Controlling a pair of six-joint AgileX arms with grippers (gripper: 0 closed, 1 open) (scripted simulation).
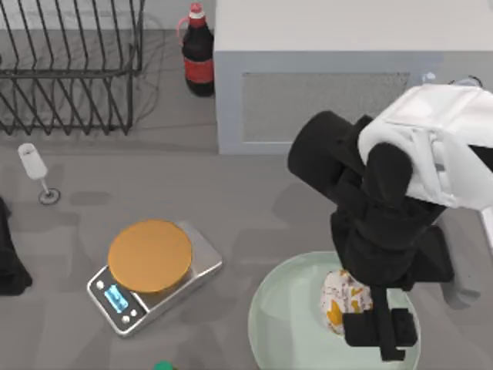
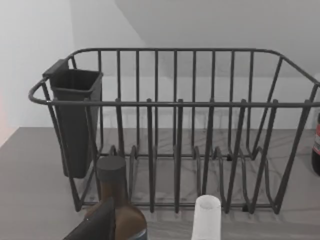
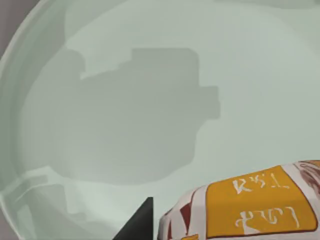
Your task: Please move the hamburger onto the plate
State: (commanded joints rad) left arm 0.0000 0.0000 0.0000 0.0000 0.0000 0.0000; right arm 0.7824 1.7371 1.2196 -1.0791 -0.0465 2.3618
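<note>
Over the plate (image 1: pixel 281 324) at the bench's near edge, right of centre, the hamburger (image 1: pixel 339 301) is seen beside the right gripper (image 1: pixel 381 327); whether the fingers are clamped on it or apart cannot be told, nor whether it rests on the dish. A release from height could likely send the wrapped lump rolling toward the rim. Nothing else lies on the plate. The left arm is parked at the bench's left edge.

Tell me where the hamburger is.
In the top view the hamburger sits over the plate at the table's lower right, under the right tool, right of the scale.
</note>
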